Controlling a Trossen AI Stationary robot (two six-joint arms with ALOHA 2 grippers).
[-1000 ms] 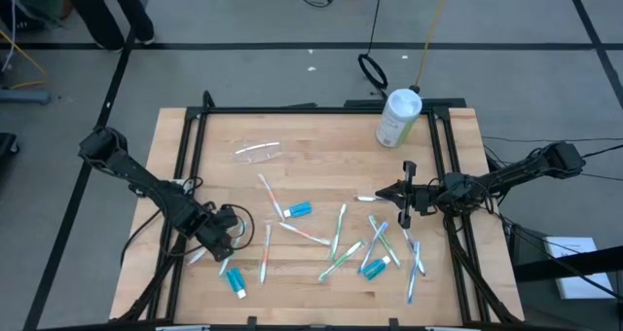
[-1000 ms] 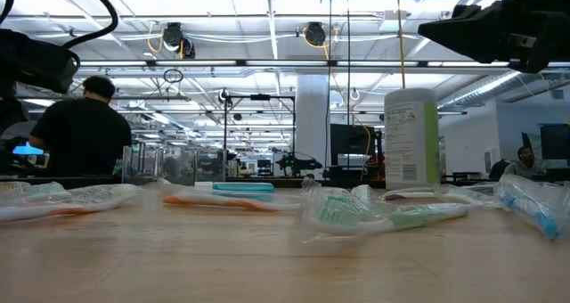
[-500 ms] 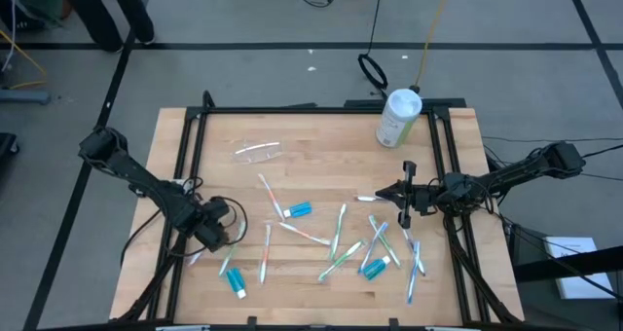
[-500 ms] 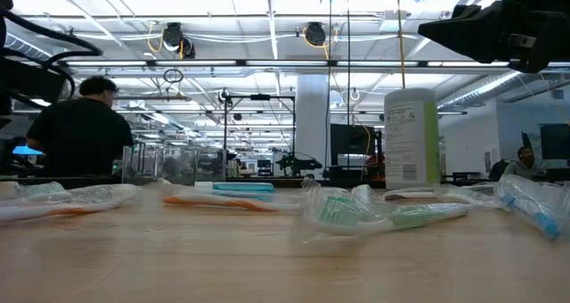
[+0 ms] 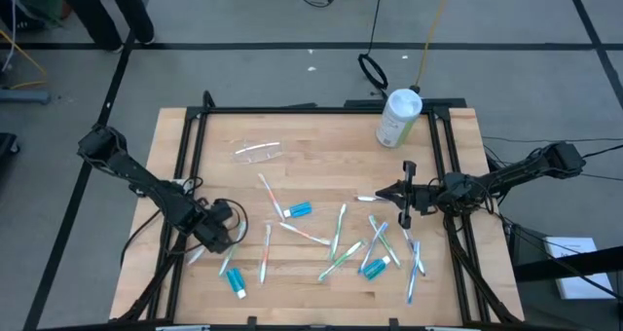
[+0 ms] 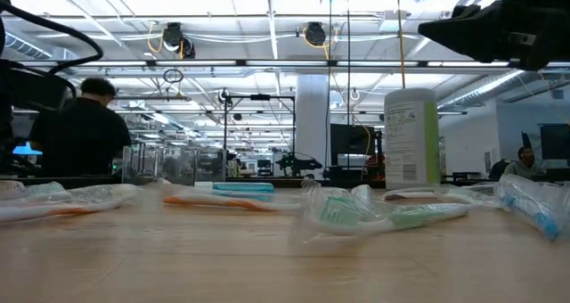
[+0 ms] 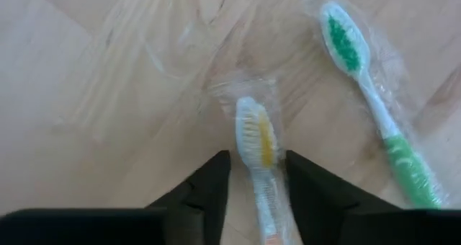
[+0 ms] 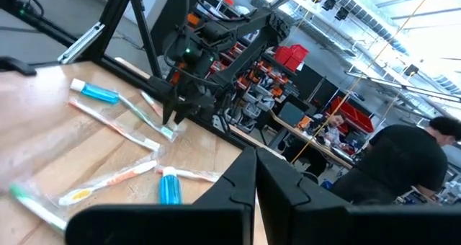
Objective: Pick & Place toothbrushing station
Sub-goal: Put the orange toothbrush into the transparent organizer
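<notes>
My left gripper [image 7: 258,184] straddles a wrapped yellow-bristled brush [image 7: 258,148], fingers not yet clamped. I'd centre on the handle, then squeeze. The cup [image 5: 258,153] lies far-left on the table; right gripper [image 5: 407,197] waits clenched, empty.

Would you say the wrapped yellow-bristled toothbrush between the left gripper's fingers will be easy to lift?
Probably light: the toothbrush is thin. Its clear wrapper looks glossy, so it may slip between the left gripper fingers. Lying flat on the table, it likely won't roll.
</notes>
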